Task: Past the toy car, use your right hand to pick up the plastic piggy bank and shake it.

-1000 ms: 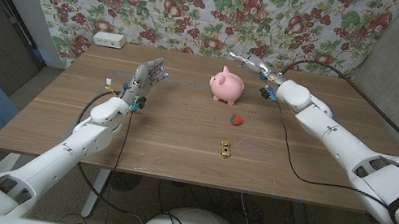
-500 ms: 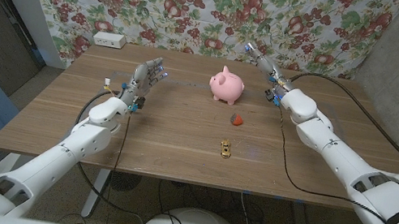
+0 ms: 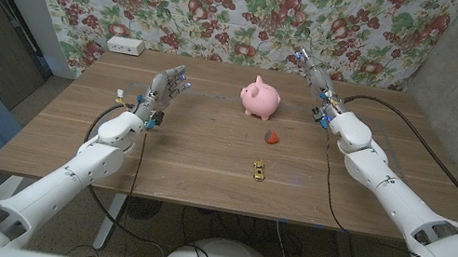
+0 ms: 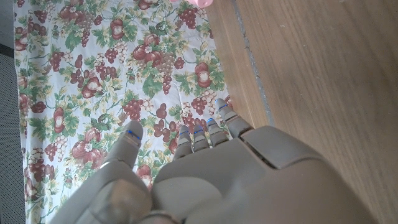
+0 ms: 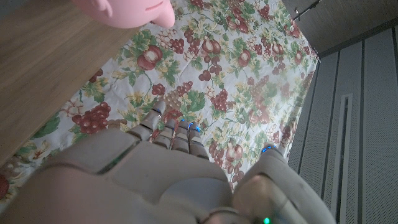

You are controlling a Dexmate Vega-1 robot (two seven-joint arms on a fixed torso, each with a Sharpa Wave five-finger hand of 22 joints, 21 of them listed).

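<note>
Right hand (image 3: 314, 74) empty, beside piggy bank (image 3: 261, 99), apart.

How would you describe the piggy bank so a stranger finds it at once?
On the wooden table, look toward the far edge by the floral curtain. The piggy bank stands there, pink and rounded, far bigger than the small red thing and yellow toy car nearer the robot.

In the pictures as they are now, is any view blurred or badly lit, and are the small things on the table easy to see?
Head view: evenly lit and sharp; the pink plastic piggy bank is clear, while the small yellow toy car and small red object are tiny. Left wrist view: the left hand looks soft. Right wrist view: the right hand looks soft too, the piggy bank cropped at the edge.
</note>
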